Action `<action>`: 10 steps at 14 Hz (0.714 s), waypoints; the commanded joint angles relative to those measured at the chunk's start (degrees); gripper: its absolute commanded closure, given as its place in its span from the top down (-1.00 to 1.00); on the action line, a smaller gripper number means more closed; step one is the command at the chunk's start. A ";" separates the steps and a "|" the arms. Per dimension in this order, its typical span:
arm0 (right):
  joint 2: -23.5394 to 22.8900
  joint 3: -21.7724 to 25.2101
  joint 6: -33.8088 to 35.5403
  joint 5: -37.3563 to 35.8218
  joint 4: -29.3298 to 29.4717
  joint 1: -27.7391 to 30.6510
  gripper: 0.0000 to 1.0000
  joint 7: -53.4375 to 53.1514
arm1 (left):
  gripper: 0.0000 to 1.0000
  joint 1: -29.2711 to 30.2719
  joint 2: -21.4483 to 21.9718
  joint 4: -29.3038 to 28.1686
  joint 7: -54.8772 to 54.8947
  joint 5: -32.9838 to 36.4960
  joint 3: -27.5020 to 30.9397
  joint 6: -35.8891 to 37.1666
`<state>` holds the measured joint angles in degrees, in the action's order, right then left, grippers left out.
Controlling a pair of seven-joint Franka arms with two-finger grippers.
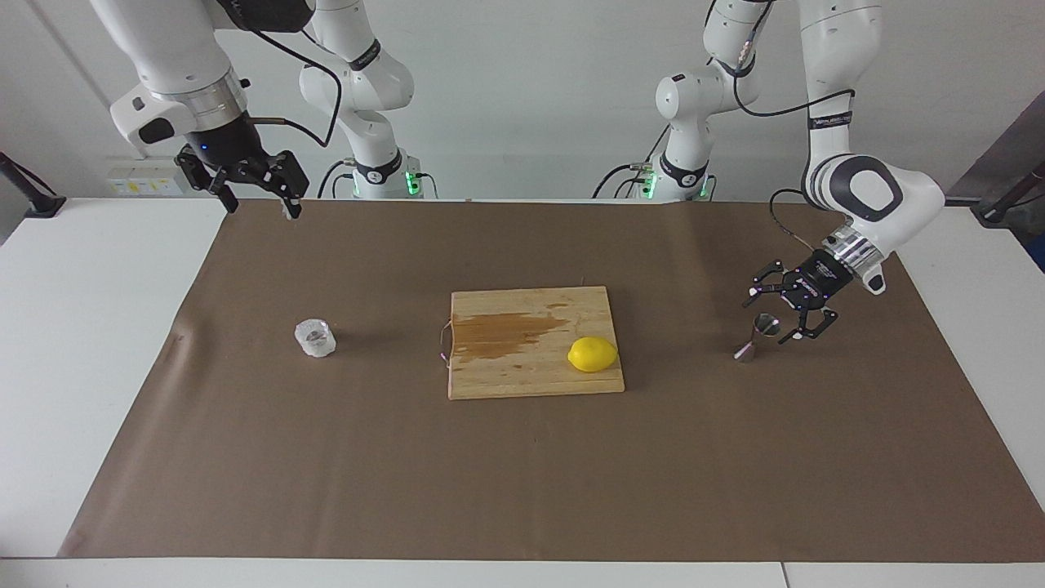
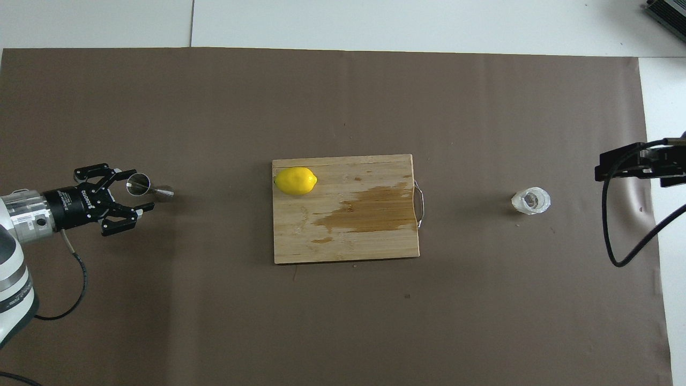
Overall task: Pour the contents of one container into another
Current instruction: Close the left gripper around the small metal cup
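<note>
Glass cup [image 1: 315, 337], board [image 1: 522, 384] and lemon [image 1: 592, 354], jigger [image 1: 757, 336] in line

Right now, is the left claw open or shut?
Open. The left claw has its fingers spread beside the upright jigger, not gripping it.

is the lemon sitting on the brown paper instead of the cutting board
No, the lemon rests on the wooden cutting board, at its corner toward the left arm's end of the table.

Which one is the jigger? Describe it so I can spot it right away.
Start at the wooden cutting board mid-table, then look toward the left arm's end of the brown mat. The jigger stands there at the open left gripper: slim steel hourglass, unlike the squat glass cup.
</note>
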<state>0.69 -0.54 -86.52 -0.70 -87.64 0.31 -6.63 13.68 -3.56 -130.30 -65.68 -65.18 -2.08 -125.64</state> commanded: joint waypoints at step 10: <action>0.28 -0.34 1.00 0.52 0.36 0.48 1.00 1.18 | -1.00 -0.94 1.36 -1.28 0.91 -1.27 0.41 -1.10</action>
<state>0.69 -0.54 -86.52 -0.70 -87.64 0.31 -6.63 13.68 -3.55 -130.30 -65.48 -65.20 -2.11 -125.73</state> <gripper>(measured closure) 0.000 0.507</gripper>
